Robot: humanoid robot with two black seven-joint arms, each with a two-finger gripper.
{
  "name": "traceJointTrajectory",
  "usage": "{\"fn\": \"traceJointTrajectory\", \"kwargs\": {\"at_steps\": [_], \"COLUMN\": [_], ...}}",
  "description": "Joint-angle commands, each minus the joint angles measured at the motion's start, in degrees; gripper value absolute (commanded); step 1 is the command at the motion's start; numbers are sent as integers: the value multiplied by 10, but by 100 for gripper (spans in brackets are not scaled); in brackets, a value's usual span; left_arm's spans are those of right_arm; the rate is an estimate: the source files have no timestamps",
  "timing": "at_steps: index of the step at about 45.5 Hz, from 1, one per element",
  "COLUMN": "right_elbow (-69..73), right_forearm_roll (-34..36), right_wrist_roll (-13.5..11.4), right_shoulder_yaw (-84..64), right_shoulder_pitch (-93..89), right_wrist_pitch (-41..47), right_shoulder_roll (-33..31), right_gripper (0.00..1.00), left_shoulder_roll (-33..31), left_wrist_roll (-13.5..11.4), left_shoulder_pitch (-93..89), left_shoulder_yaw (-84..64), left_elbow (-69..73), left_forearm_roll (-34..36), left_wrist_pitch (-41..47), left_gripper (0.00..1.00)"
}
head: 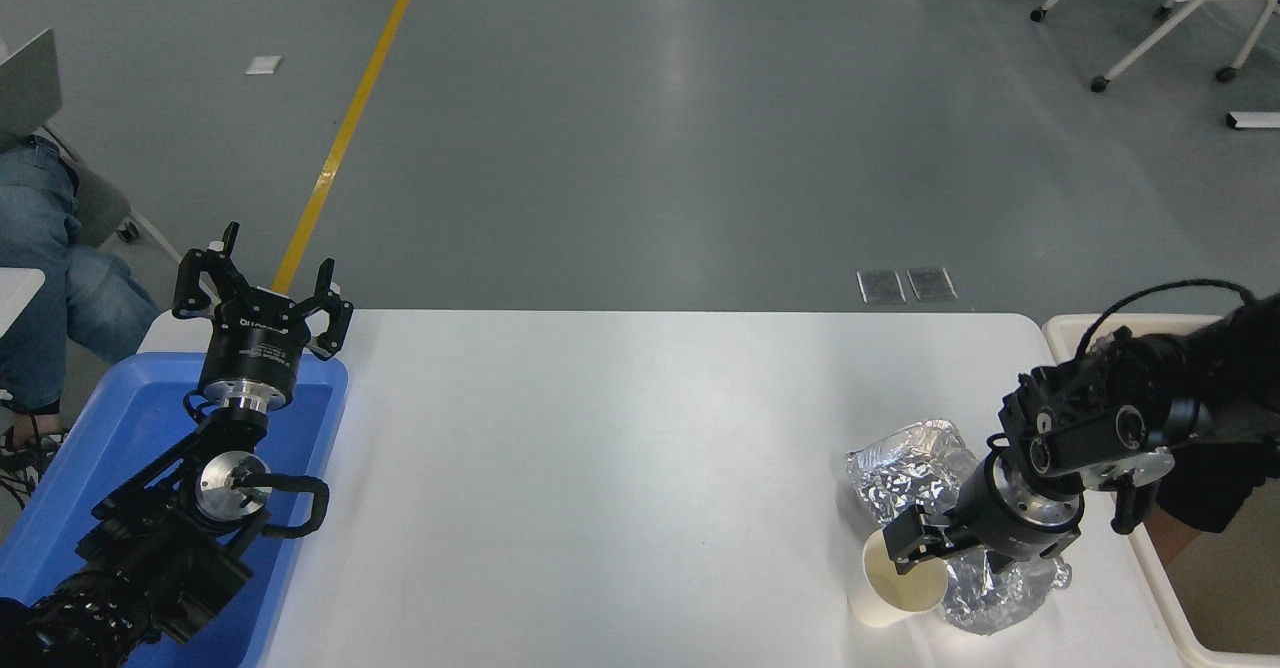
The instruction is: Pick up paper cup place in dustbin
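Observation:
The paper cup (893, 591) stands on the white table (600, 468) near its front right, open mouth up. My right gripper (917, 548) reaches in from the right and is closed over the cup's far rim, one finger at the mouth. The cup's base still looks to rest on the table. The cream dustbin (1158, 588) stands just off the table's right edge, behind and under my right arm, which hides part of it. My left gripper (262, 283) is open and empty, parked above the blue tray.
A crumpled silver foil bag (905, 468) lies right behind and beside the cup, partly under my right wrist. A blue plastic tray (120, 418) sits at the table's left end. A seated person's legs (50, 278) show at far left.

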Motion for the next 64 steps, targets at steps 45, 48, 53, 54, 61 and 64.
{"fn": "traceJointTrajectory", "kwargs": {"at_steps": [45, 48, 53, 54, 61, 64], "right_elbow": [42, 42, 36, 36, 31, 30], "right_forearm_roll": [-37, -31, -22, -18, 9, 11], "right_wrist_roll": [123, 123, 122, 122, 122, 122], "right_shoulder_yaw": [34, 46, 57, 58, 63, 63], "right_shoulder_pitch": [149, 170, 197, 203, 255, 277], "right_wrist_pitch": [-20, -21, -22, -23, -21, -21], "right_shoulder_roll": [-19, -22, -26, -28, -46, -55], "right_gripper": [0, 0, 0, 0, 0, 0], "left_shoulder_roll": [0, 0, 0, 0, 0, 0], "left_wrist_roll": [0, 0, 0, 0, 0, 0], "left_shoulder_pitch": [0, 0, 0, 0, 0, 0], "left_shoulder_yaw": [0, 0, 0, 0, 0, 0], "left_elbow": [0, 0, 0, 0, 0, 0], "left_forearm_roll": [0, 0, 0, 0, 0, 0], "left_wrist_pitch": [0, 0, 0, 0, 0, 0], "left_gripper": [99, 99, 99, 99, 99, 99]}}
